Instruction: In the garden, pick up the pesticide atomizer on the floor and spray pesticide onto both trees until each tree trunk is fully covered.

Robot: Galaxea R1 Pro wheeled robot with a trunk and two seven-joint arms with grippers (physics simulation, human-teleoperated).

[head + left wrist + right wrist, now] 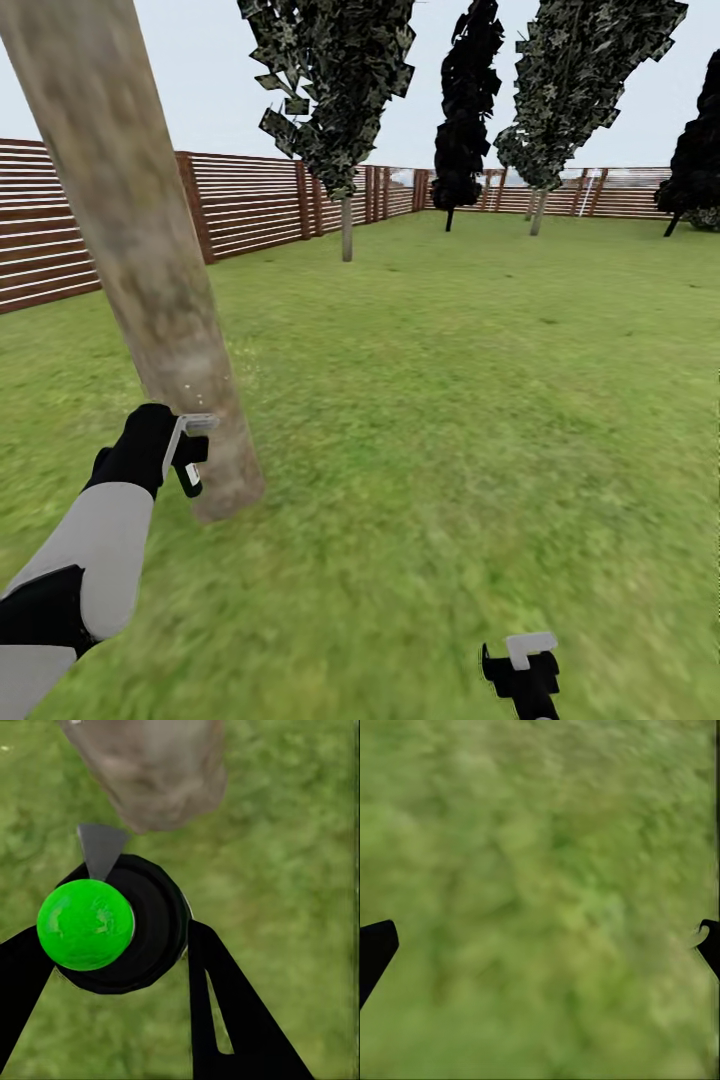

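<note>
Nearest, low in the head view: right gripper (522, 672), fingers spread wide over bare grass (450, 400), nothing between them; same in the right wrist view, fingertips (375, 949) at the far edges, blurred lawn beyond.

Next out, on the left: left gripper (185, 455) clamped on the atomizer (120, 922), held just beside the base of the near trunk (150, 260). Seen along the fingers (225, 1012) in the left wrist view: a round black body with a bright green dome, a grey nozzle wedge aimed at the trunk (150, 772) close ahead. Whether nozzle and bark touch: cannot tell.

Judged as a small rigid plastic bottle, light, smooth-sided and so apt to twist or slip in a two-finger pinch. Best taken across the round black body, squarely, below the green top, leaving the nozzle free and facing out. Not fragile by the look of it, but easy to mis-aim if rotated in the grip.

Farther off: open lawn, then the second, thin grey trunk (347, 228) under a blocky dark canopy, near the slatted fence (250, 205). Beyond, thin near-black trees (462, 110) along the back fence, pale sky above.
</note>
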